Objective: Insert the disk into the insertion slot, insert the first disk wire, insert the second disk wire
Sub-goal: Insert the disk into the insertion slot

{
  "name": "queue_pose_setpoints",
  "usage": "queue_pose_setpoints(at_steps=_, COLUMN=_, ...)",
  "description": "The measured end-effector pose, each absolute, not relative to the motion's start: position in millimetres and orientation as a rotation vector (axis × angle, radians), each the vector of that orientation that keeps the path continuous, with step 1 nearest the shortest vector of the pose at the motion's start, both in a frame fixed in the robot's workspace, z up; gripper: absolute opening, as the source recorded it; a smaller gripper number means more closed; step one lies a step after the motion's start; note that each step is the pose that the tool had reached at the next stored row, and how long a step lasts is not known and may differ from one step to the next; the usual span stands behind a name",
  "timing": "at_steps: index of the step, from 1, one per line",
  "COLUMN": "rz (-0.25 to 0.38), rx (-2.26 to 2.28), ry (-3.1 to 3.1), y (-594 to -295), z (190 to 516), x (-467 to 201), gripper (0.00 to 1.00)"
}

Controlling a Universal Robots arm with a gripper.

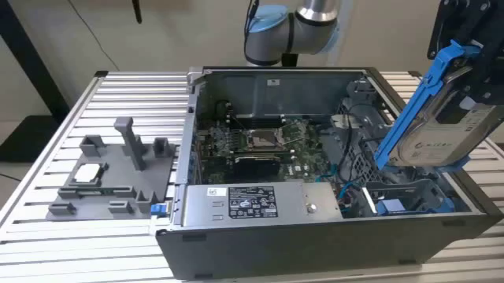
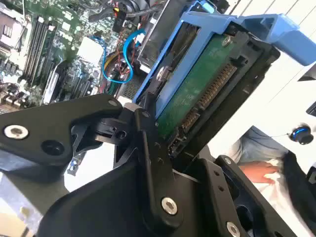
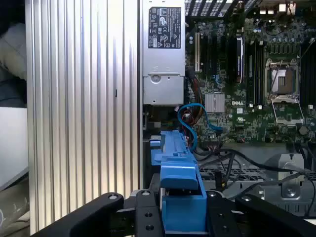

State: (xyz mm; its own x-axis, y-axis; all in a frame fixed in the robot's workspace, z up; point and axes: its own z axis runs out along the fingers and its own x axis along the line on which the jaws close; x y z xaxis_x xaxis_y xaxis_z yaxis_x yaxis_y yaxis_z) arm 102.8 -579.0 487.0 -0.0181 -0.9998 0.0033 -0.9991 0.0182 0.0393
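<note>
Black claw (image 3: pixel 182 215) links sit closest to me, clamped on the disk (image 1: pixel 445 132), which hangs tilted above the insertion slot (image 1: pixel 409 199) at the case's (image 1: pixel 315 247) four o'clock corner in the exterior view. First step, I judge: the disk is unseated and needs squaring to the slot.

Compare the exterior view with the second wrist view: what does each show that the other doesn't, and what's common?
The exterior view adds the grey fixture tray on the slatted table and the power-supply box. The second wrist view adds the green circuit-board side of the disk, with its connector row, and a person's hand. Shared: the disk in its blue carrier, tilted above the open case, and the motherboard.
</note>
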Motion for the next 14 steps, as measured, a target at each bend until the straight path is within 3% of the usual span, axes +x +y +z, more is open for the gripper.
queue_pose_setpoints(at_steps=14, rz=-0.038, rx=2.181, ry=-2.221, y=-579.0, z=481.7, x=102.8, gripper=0.33)
